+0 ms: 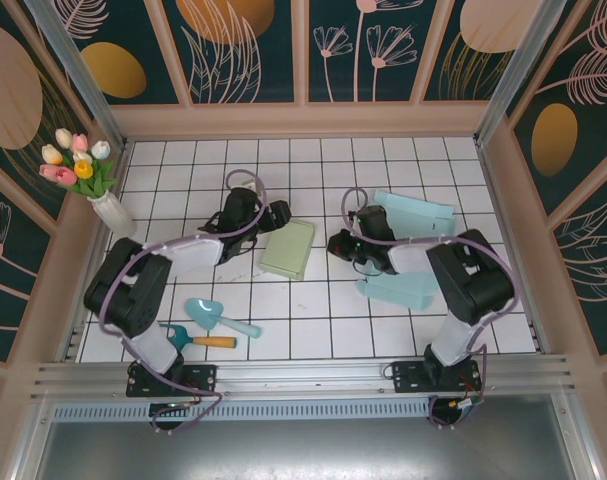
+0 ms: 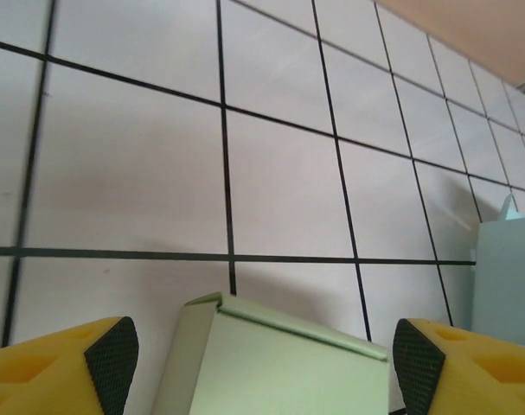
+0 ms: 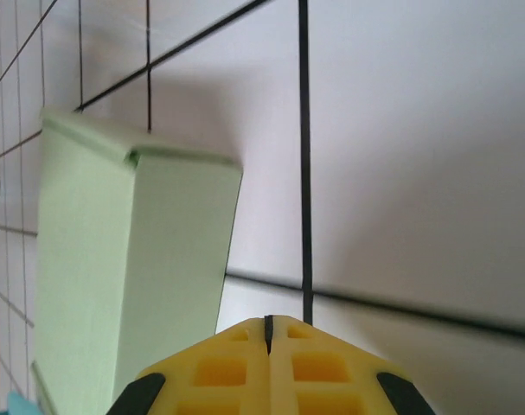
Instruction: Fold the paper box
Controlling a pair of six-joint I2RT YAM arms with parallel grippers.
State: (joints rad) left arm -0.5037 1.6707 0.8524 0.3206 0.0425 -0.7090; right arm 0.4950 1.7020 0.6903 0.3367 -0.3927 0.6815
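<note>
Left pincer (image 2: 264, 353) stands released astride the green paper box (image 1: 288, 249), which lies at the middle of the tabletop (image 1: 313, 330), right pincer (image 3: 268, 328) clenched empty beside it; folding looks nearly done, so next I must press its flap closed.

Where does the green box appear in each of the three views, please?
Top external: green box at mid-table, lying between the two arms.
Left wrist: green box at bottom centre, its top edge showing.
Right wrist: green box on the left side, running to the bottom edge.
Shared landmark: the white table with its black grid lines.
</note>
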